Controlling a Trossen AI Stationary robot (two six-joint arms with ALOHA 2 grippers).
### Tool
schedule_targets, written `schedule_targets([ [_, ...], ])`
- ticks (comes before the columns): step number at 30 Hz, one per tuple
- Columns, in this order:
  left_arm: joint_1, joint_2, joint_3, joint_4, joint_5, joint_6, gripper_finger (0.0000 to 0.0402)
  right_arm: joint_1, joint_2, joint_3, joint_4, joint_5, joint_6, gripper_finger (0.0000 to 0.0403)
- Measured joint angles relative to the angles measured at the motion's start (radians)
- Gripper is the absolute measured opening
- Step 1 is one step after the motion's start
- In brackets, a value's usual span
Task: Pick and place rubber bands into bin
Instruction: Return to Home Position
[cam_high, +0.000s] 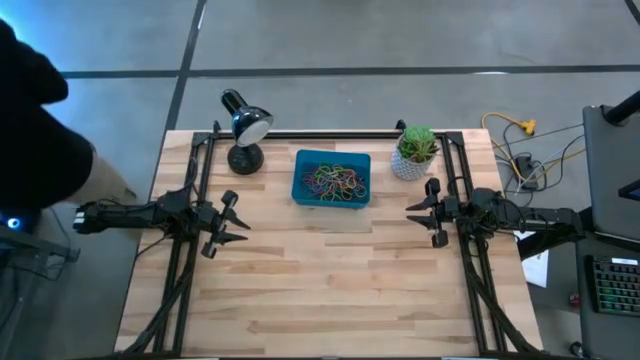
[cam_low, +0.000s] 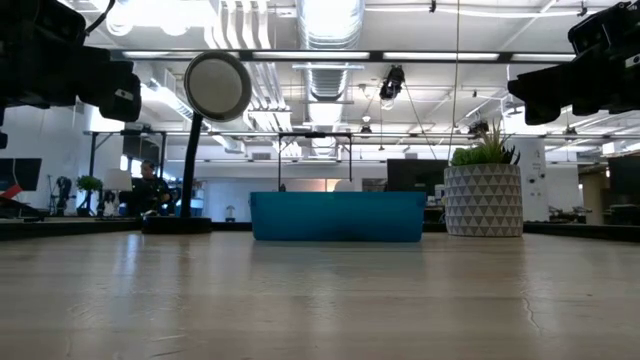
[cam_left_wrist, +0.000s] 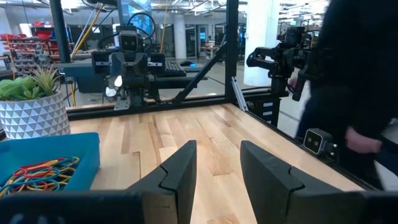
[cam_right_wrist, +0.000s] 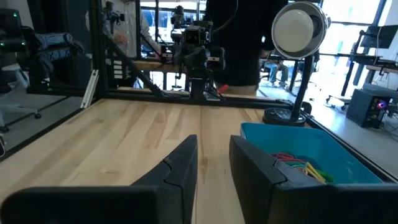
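Observation:
The teal-blue bin (cam_high: 303, 161) stands on the wooden table toward its far edge, midway between the two arms. A heap of mixed-colour rubber bands (cam_high: 334, 182) lies inside it, resting on its floor. My left gripper (cam_high: 243, 225) hovers level at the table's left side, open, with nothing between its fingers (cam_left_wrist: 180, 168). At the table's right side my right gripper (cam_high: 410, 212) is also level and open, with a narrower gap and nothing in it. Each points toward the table's middle, nearer the front than the bin. The left wrist view (cam_left_wrist: 37, 173) and the right wrist view (cam_right_wrist: 297, 163) both show the rubber bands.
A black desk lamp (cam_high: 245, 130) stands left of the bin, and a white pot with a green plant (cam_high: 413, 155) stands right of it. Bare wood (cam_high: 330, 280) lies between the arms and the near edge. A person in dark clothes (cam_high: 30, 130) stands beyond the left edge.

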Motion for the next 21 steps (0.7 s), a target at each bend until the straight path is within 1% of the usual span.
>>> schedule_targets([
  [14,0.001,0.004,0.000,0.000,0.000,0.000,0.0109,0.000,0.000,0.000,0.000,0.000,0.000,0.0075],
  [21,0.000,0.005,0.000,0.000,0.000,0.000,0.0109,0.000,0.000,0.000,0.000,0.000,0.000,0.0080],
])
